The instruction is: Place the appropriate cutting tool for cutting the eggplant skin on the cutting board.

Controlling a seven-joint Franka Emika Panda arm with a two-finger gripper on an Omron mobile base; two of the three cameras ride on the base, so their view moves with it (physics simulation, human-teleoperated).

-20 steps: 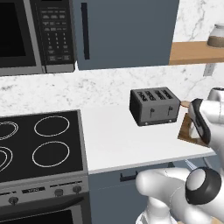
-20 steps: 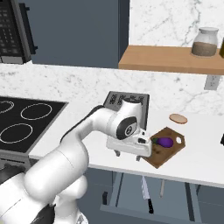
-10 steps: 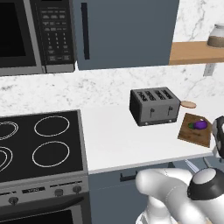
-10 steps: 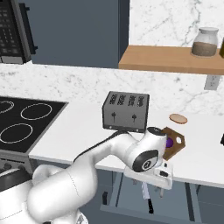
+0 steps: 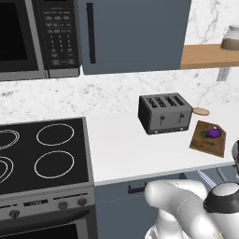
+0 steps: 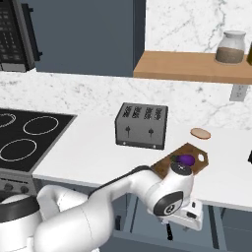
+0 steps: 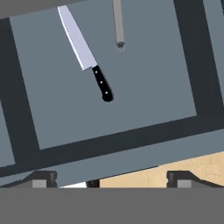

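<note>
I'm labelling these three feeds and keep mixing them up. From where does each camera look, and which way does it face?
Left base view: behind the arm's left, facing the counter with the toaster, the cutting board and the eggplant; arm at lower right.
Right base view: behind its right, same counter; arm at lower left.
Hand view: on the hand, looking into a drawer with a knife and a grey utensil; the tool stands open.
Both base views share toaster, board, eggplant.

Glossy white rounded arm point(image 6: 98, 211), dark joint discs (ringed grey), small dark end effector point(image 7: 111, 177) tips
</note>
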